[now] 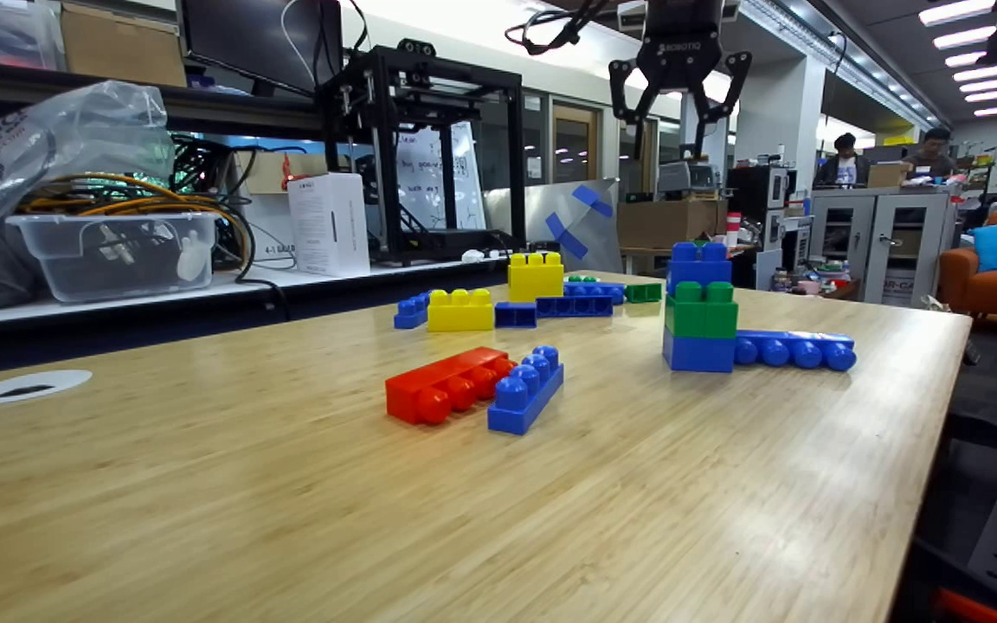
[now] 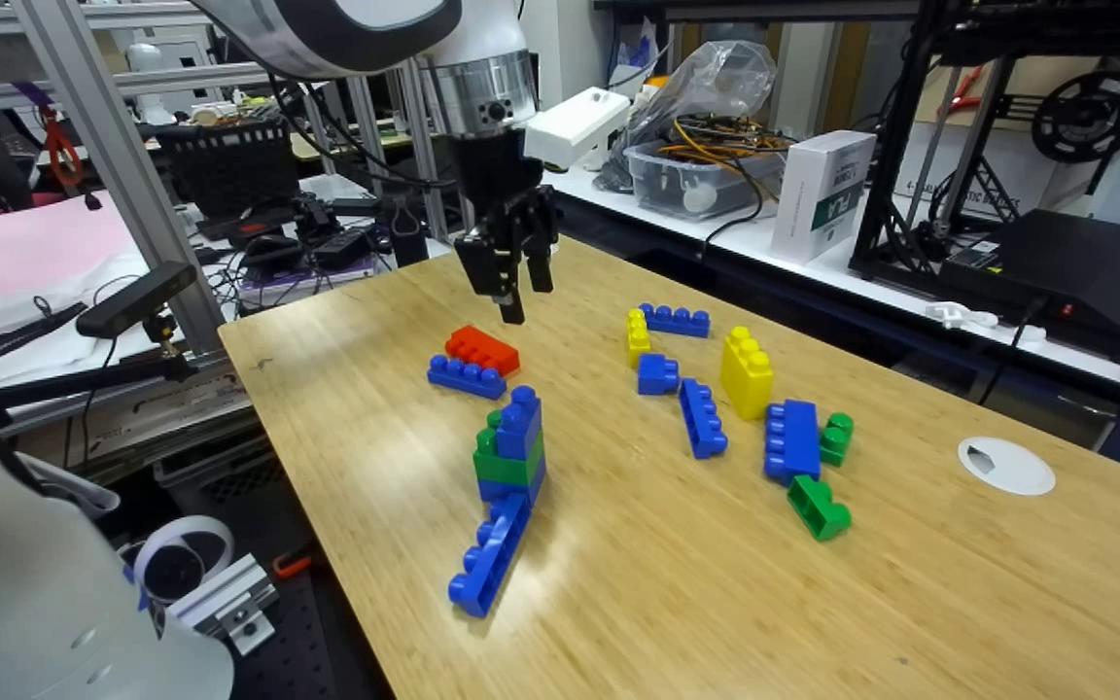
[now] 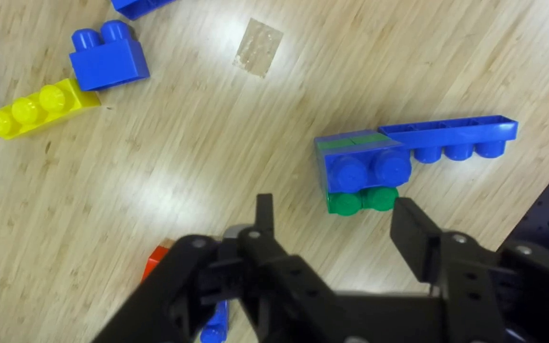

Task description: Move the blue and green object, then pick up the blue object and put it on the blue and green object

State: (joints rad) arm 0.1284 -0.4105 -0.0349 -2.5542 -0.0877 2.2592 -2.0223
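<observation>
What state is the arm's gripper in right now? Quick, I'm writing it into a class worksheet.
Black two-fingered gripper: open, jaws apart, holding nothing.

Gripper (image 3: 334, 205) fingers spread, bottom of wrist view; top blue brick (image 3: 370, 164) on green-and-blue stack (image 3: 346, 204), two green studs showing alongside it; long blue strip (image 3: 451, 132) on its side, just beside stack; yellow brick (image 3: 43, 109) at left, small blue brick (image 3: 110, 64) by its end; red brick (image 3: 154, 261) mostly hidden behind gripper; wooden tabletop (image 3: 208, 143) underneath.
</observation>
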